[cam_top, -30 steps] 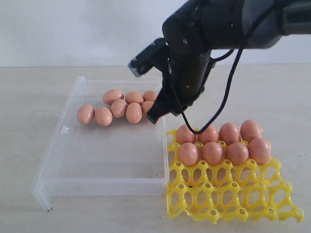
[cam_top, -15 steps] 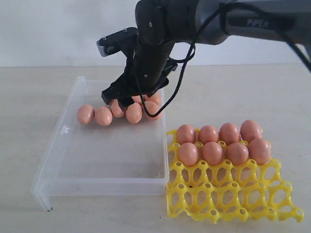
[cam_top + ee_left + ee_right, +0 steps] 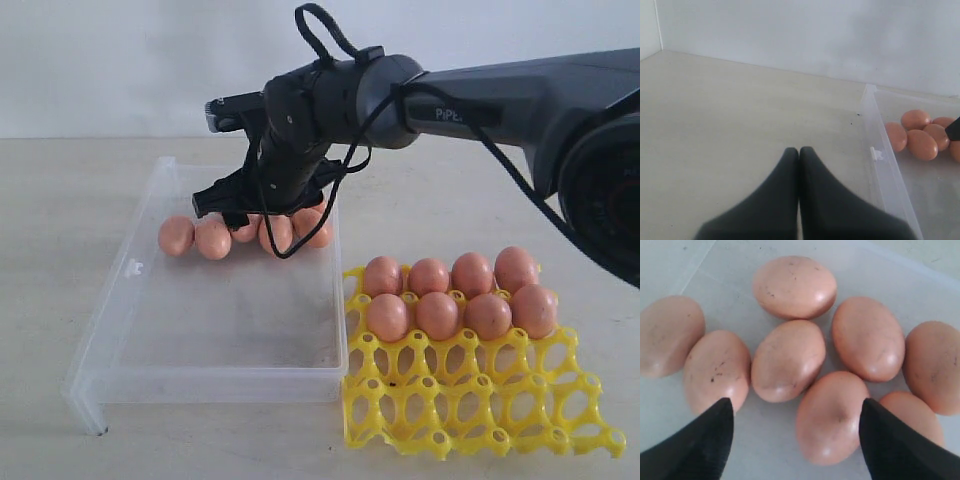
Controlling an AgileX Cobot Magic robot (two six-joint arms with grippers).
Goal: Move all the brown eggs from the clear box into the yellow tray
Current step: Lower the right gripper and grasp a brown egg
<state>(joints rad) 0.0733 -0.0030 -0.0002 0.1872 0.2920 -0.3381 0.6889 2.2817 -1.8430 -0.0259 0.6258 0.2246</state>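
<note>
Left gripper (image 3: 799,152): jaws pressed together, holding nothing, parked over bare table (image 3: 715,110) just outside the clear box (image 3: 215,385), probably to keep out of the working arm's way. This arm is out of frame in the exterior view. Eight brown eggs (image 3: 212,239) lie bunched against the far side of the box; the near floor is bare. Right gripper (image 3: 795,410): spread wide, nothing held, hanging directly over the cluster, with its fingers straddling the middle eggs, likely lining up a pick. Whether the tips touch any shell cannot be told. The arm hides part of the cluster from outside, so the count comes from the right wrist view, where two eggs are cut off at the edges. Yellow tray (image 3: 480,410), touching the box: eight seated eggs (image 3: 438,315) fill its two far rows, and the near cups are open.
</note>
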